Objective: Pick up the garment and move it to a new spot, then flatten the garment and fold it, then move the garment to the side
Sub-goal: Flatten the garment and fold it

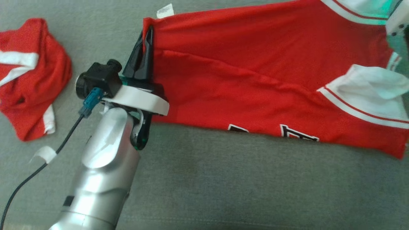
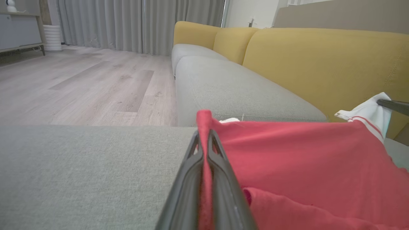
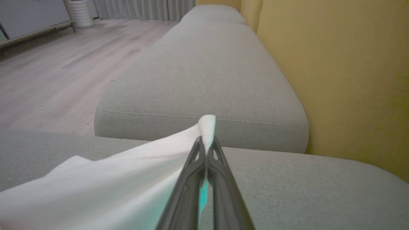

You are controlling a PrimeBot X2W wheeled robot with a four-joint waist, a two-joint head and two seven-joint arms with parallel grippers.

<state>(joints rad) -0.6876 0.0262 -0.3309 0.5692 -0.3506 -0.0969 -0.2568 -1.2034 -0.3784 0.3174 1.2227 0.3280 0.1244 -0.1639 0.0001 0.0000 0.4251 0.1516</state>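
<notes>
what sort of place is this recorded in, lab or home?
Most likely a home living room, or a mock-up of one: a sofa with grey seats and yellow back cushions, a wood-plank floor, and floor-length grey curtains. The red garment is spread across the seat.

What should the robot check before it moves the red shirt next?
1. Left tool shut on the shirt's red edge: ok.
2. Right tool shut on the shirt's white corner: ok.
3. Shirt lying flat: not ok, creases cross it.
4. Crumpled red garment apart from the shirt: ok.
5. Bare sofa seat in front: ok.
6. Both cloth layers pinched: cannot tell.
</notes>
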